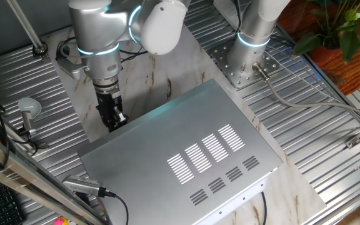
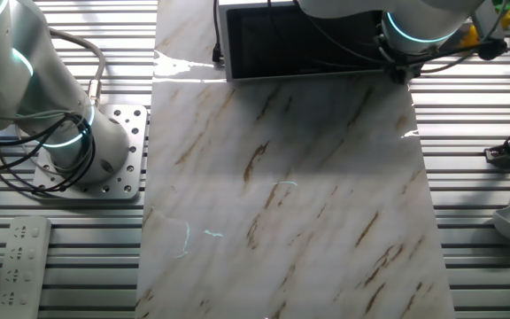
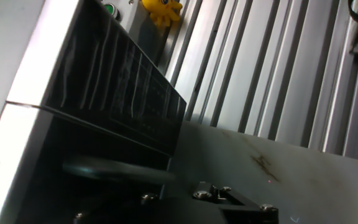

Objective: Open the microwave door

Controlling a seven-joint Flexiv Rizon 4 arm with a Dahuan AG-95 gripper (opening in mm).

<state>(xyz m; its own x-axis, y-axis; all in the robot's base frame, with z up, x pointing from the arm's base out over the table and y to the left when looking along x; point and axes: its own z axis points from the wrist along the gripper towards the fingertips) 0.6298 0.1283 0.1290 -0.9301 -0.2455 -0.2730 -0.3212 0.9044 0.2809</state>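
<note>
1. Gripper (image 1: 112,117) hangs down at the front corner of the microwave (image 1: 186,156), right beside the silver box's edge; its black fingers are bunched together in one fixed view, but whether they grip anything I cannot tell.
2. The microwave sits on the marble board (image 2: 282,195), slotted top panel up, its front facing away from that camera.
3. The microwave door (image 2: 304,40) shows in the other fixed view as a dark glassy panel at the far edge of the board; it looks flush with the box, so probably unopened.
4. Hand view shows the dark door face (image 3: 114,93) close alongside the fingers, with part of the gripper's own hardware at the bottom.
5. Judged step: reaching or engaging the door edge. Next move calls for a firm hook on that edge, then a pull along the hinge arc.
6. Inside of the microwave is hidden; contents unknown.
</note>
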